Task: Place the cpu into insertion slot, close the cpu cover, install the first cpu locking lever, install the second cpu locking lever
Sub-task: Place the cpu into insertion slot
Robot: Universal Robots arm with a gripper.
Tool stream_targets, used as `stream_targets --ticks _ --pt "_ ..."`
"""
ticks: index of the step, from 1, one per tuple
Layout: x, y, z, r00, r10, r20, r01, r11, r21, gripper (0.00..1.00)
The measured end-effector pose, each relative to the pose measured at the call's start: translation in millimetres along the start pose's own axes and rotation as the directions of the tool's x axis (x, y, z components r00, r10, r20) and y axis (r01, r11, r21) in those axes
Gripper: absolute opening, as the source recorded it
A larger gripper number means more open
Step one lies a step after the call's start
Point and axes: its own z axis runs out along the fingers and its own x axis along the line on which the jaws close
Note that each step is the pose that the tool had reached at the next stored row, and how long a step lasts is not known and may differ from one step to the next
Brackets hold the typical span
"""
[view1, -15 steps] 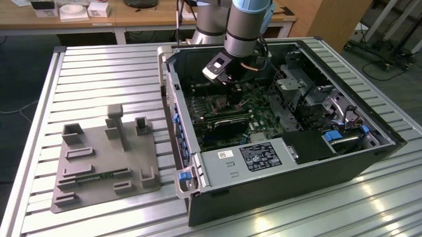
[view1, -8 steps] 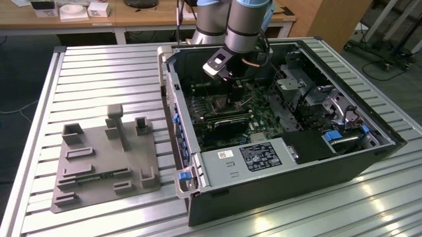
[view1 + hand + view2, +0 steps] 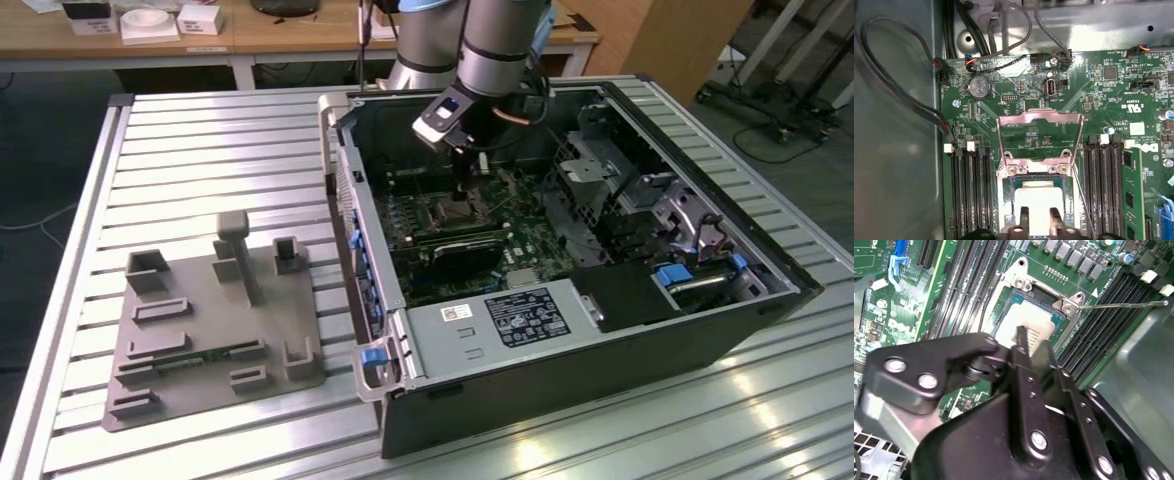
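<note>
Exterior view's left: grey fixture (image 3: 214, 320) on the slatted table (image 3: 200, 150), well apart from the work. Centre: open case (image 3: 561, 330), with the arm reaching down into it and the gripper (image 3: 463, 172) low over the board (image 3: 534, 240).

Cpu (image 3: 1039, 192) lies in the slot (image 3: 1005, 192), flat as far as I can judge. The gripper's fingers are parted by a narrow gap with nothing between them. In both wrist views the tips sit directly over the cpu's metal top; whether they touch it or hang just clear, can't tell. Cover (image 3: 1040, 117) stands swung up on its hinge, away from the slot. Lever (image 3: 1119, 304) is a thin wire rod reaching out across the memory slots (image 3: 1114, 325).

Handling, judged:
- Cpu: light and stiff, with a smooth lid likely to slip. The contacts beneath are fragile, so hold it by opposite edges.
- Cover: thin sheet frame that pivots easily; push on its far bar.
- Lever: springy; take it near the free end.

Hidden:
- The fingers mask the cpu's near edge and that side of the slot.
- In the exterior view the gripper blocks the slot.
- The second lever is hard to pick out.
</note>
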Motion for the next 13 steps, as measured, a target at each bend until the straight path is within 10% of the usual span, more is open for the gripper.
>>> stream_targets --ticks 5,13 --pt "0.0 0.0 -1.3 0.999 -0.044 0.0007 0.044 0.999 -0.001 0.1" --pt "0.0 0.0 -1.5 0.9969 -0.078 0.0022 0.078 0.9969 -0.0013 0.1"
